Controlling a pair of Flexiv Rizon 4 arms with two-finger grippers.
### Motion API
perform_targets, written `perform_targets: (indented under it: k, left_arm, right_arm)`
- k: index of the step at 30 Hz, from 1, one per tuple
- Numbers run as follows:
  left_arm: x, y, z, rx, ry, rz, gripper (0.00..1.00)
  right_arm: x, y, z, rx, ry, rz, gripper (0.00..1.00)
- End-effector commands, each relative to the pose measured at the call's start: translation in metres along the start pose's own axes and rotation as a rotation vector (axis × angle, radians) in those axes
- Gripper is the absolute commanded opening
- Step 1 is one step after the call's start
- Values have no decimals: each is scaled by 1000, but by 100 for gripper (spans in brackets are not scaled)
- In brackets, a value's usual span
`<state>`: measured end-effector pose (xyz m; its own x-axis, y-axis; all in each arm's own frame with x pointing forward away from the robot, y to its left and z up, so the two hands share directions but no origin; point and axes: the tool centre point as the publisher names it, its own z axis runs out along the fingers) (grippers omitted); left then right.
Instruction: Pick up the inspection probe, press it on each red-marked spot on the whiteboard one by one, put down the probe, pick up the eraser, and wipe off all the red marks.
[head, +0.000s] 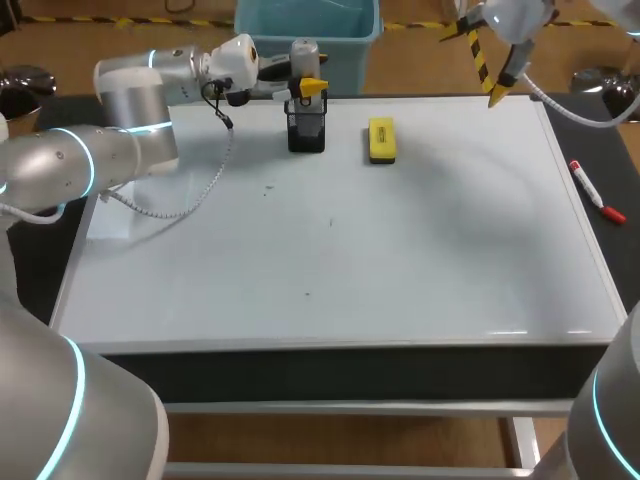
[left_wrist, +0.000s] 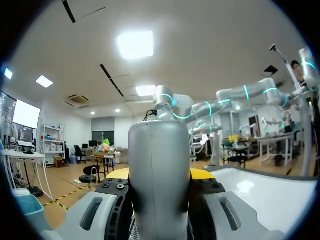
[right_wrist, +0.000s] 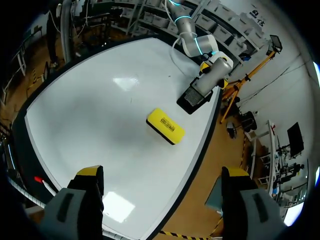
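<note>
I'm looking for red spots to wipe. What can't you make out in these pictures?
Red spots: too small or faint to find on the whiteboard, head view or right wrist view.
Holder under the probe: left wrist view, the probe itself blocks it.
Right arm: head view, cut off by the top edge.

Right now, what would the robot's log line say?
left pincer: shut on probe in holder | right pincer: open, raised | eraser: on whiteboard, untouched
</note>
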<state>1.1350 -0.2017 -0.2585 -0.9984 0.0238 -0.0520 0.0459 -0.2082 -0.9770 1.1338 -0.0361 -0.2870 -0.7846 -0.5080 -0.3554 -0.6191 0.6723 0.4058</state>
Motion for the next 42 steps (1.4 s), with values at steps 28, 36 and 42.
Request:
perform_targets:
  k: [28, 36, 42]
  left_arm:
    - [-8, 16, -1, -30, 0, -59, 100]
    - [-3, -4, -3, -136, -50, -65, 100]
    - [3, -15, -18, -350, -169, -97, 100]
  right_arm:
    - [0, 0, -1, 2, 4, -2, 100]
    - [0, 0, -1, 2, 4, -2, 100]
    - [0, 0, -1, 2, 4, -2, 100]
